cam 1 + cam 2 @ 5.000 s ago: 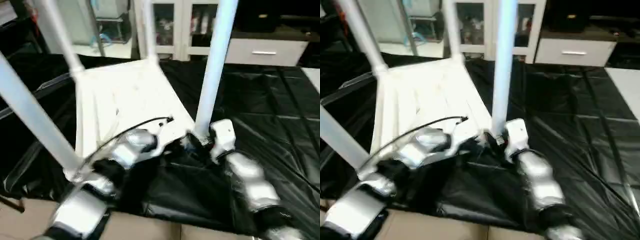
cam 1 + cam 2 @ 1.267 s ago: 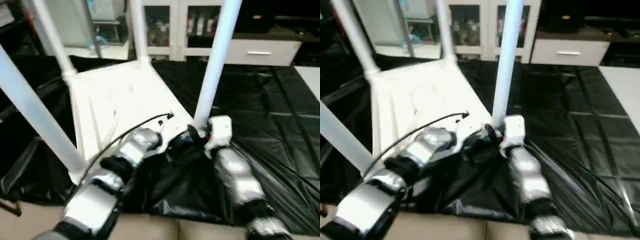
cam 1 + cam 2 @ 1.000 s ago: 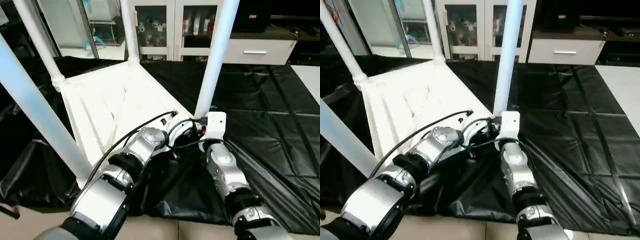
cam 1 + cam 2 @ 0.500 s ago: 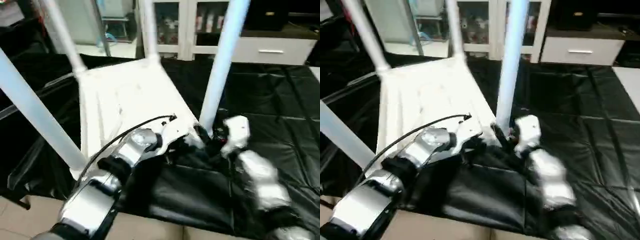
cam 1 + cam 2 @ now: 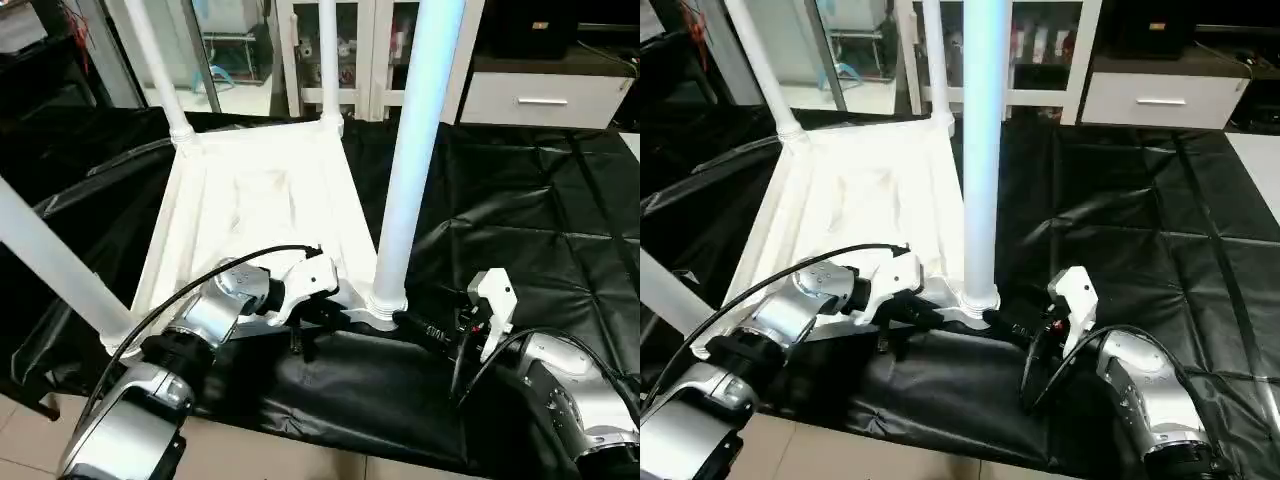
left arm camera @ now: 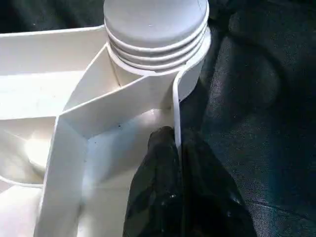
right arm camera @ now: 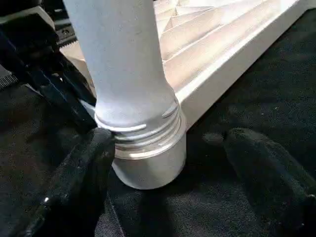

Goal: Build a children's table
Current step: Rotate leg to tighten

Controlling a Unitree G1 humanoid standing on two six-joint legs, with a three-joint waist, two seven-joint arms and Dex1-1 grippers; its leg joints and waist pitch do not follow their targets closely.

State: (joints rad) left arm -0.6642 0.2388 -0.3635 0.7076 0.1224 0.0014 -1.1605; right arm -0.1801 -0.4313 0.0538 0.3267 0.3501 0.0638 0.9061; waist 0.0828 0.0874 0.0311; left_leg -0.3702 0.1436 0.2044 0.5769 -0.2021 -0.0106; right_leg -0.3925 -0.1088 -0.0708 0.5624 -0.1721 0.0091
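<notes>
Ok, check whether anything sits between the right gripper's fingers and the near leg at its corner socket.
Nothing visible does. The right gripper stands open with its fingers on either side of the near leg at its socket, only black cover between. The left gripper, shut on the tabletop rim, stays beside it.

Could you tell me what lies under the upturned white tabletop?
A black cover spreads beneath the tabletop on every side. What the cover itself rests on is hidden.

Smooth white plastic tabletop (image 5: 260,200) (ribbed), glossy black cover (image 5: 540,200)
</notes>
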